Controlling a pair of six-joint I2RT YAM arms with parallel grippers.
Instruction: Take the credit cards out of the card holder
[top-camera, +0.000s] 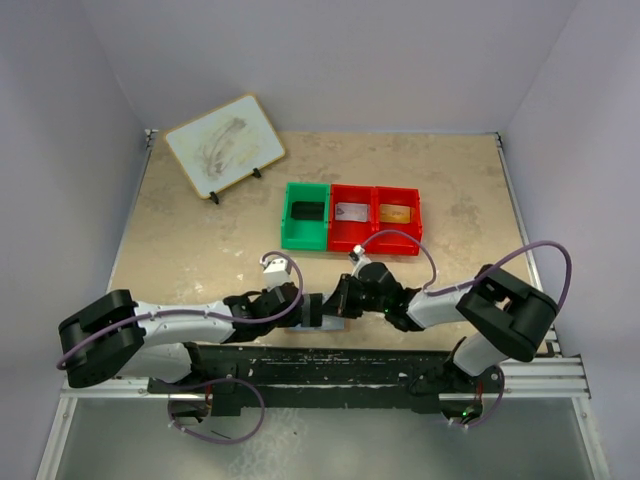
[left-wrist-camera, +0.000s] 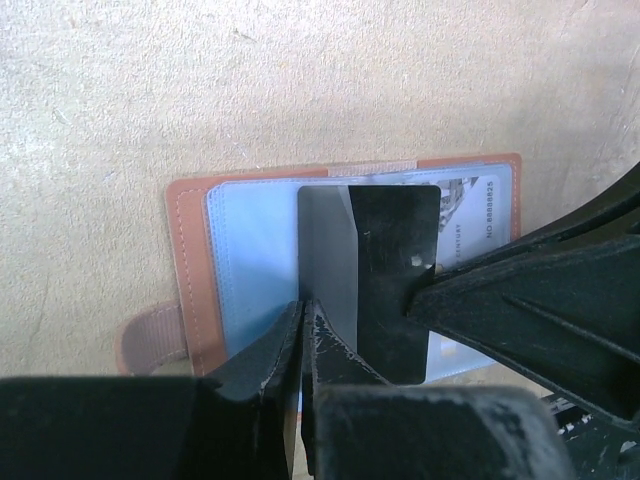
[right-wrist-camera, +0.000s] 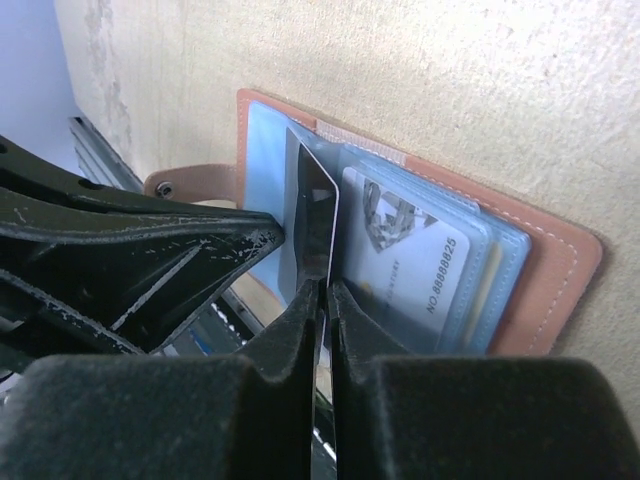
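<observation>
The card holder (left-wrist-camera: 188, 262) lies open on the table, tan-pink leather with pale blue inner panels, close to the table's near edge (top-camera: 318, 320). A dark card (left-wrist-camera: 330, 255) sticks up out of one pocket. My right gripper (right-wrist-camera: 325, 287) is shut on that card's edge (right-wrist-camera: 318, 215). My left gripper (left-wrist-camera: 303, 312) is shut on the edge of the dark card. A white numbered card (right-wrist-camera: 425, 262) sits in a sleeve on the other half. In the top view the left gripper (top-camera: 303, 310) and the right gripper (top-camera: 338, 303) meet over the holder.
A green bin (top-camera: 305, 216) with a dark card and two red bins (top-camera: 350, 218) (top-camera: 397, 215) with cards stand behind the grippers. A white board (top-camera: 225, 146) leans on a stand at the back left. The metal rail (top-camera: 380, 365) runs along the near edge.
</observation>
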